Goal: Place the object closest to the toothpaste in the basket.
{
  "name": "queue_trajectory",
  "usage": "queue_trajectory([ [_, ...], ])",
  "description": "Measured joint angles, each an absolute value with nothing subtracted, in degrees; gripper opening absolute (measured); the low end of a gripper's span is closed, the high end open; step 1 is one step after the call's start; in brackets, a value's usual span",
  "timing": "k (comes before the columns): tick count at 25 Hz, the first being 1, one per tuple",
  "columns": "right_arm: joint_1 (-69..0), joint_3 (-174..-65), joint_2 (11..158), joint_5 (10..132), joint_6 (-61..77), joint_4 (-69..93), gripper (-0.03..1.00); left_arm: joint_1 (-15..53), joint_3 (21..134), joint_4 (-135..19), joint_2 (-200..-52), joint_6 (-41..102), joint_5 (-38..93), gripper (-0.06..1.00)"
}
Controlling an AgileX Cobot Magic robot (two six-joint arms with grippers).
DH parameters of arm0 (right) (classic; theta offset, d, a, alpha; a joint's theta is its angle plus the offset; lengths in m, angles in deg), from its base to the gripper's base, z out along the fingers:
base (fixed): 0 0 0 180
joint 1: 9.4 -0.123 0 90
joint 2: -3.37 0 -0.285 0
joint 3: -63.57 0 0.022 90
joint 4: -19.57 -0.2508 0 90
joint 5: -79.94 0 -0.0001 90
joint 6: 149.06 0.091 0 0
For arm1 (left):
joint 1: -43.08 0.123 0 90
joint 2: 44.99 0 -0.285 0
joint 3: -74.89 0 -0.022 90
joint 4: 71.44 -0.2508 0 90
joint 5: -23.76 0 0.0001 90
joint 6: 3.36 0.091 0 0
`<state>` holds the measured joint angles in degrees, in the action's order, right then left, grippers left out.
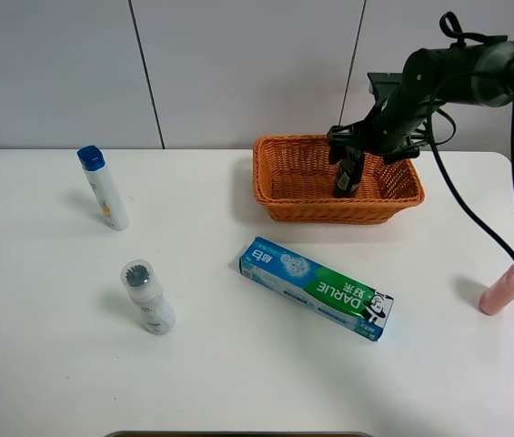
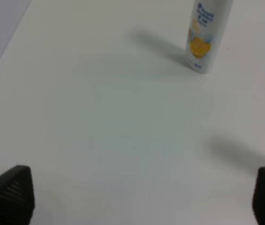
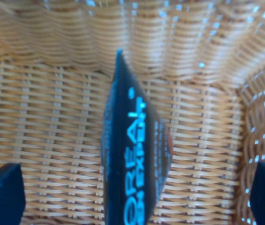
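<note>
The blue-green toothpaste box (image 1: pixel 317 286) lies flat on the white table (image 1: pixel 238 373). A dark tube with blue lettering (image 1: pixel 348 172) stands on end inside the orange wicker basket (image 1: pixel 279 182). My right gripper (image 1: pixel 358 146) hangs over the basket just above the tube. In the right wrist view the tube (image 3: pixel 132 154) sits between the gripper's (image 3: pixel 134 197) widely spread fingertips (image 3: pixel 1 192), which do not touch it. My left gripper (image 2: pixel 144 197) is open and empty over bare table; it is out of the exterior high view.
A white bottle with a blue cap (image 1: pixel 104 187) stands at the back left and also shows in the left wrist view (image 2: pixel 206 35). A small white bottle (image 1: pixel 147 297) stands front left. A pink bottle stands at the right edge.
</note>
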<state>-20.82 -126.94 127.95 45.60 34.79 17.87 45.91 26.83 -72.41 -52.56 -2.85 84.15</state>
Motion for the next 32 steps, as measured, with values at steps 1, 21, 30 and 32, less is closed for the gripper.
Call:
queue_trajectory([
  [1, -20.82, -126.94, 127.19, 44.97, 34.79, 17.87, 0.99, 45.91, 26.83, -72.41, -52.56, -2.85, 84.15, 0.94],
  [21, -22.01, -126.94, 97.57, 30.96, 35.05, 21.18, 0.99, 45.91, 26.83, -72.46, -52.56, -2.85, 84.15, 0.94],
  [30, -23.49, -126.94, 83.74, 22.35, 35.04, 21.91, 0.99, 45.91, 26.83, -72.46, -52.56, -2.85, 84.15, 0.94],
  [32, -23.49, -126.94, 80.78, 20.34, 35.04, 21.93, 0.99, 45.91, 26.83, -72.46, -52.56, -2.85, 84.15, 0.94],
])
